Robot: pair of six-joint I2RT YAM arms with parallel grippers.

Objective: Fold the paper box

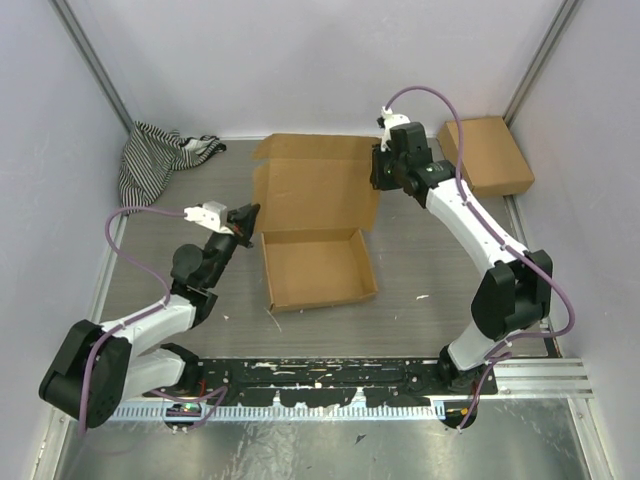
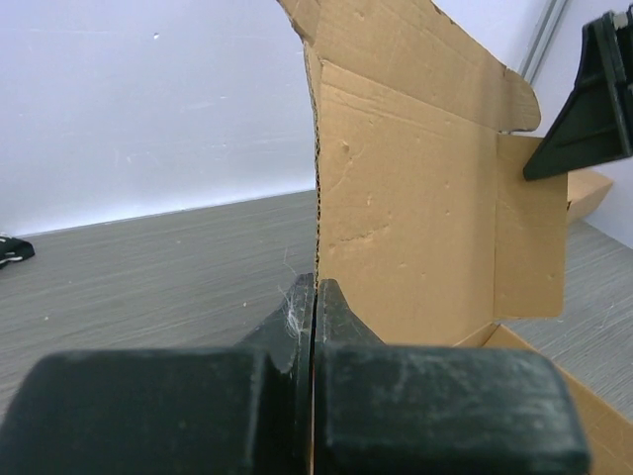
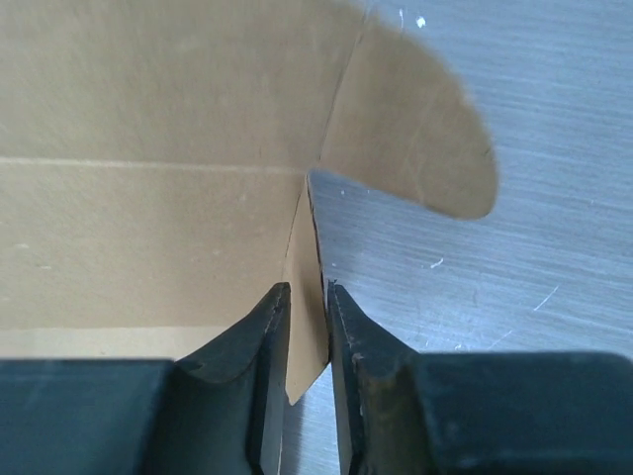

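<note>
The paper box [image 1: 315,215] lies mid-table, its shallow tray folded up at the front and its lid panel raised behind. My left gripper [image 1: 250,222] is at the box's left side. In the left wrist view the left gripper [image 2: 315,287] is shut on the thin edge of a cardboard panel [image 2: 415,198]. My right gripper [image 1: 380,180] is at the lid's right rear corner. In the right wrist view the right gripper [image 3: 307,289] stands narrowly open, with a side flap [image 3: 307,327] of the box slanting between the fingers and table showing below it.
A smaller brown cardboard box [image 1: 487,155] sits at the back right by the wall. A striped cloth [image 1: 155,160] is bunched in the back left corner. Walls close in three sides, and a metal rail [image 1: 330,385] runs along the near edge.
</note>
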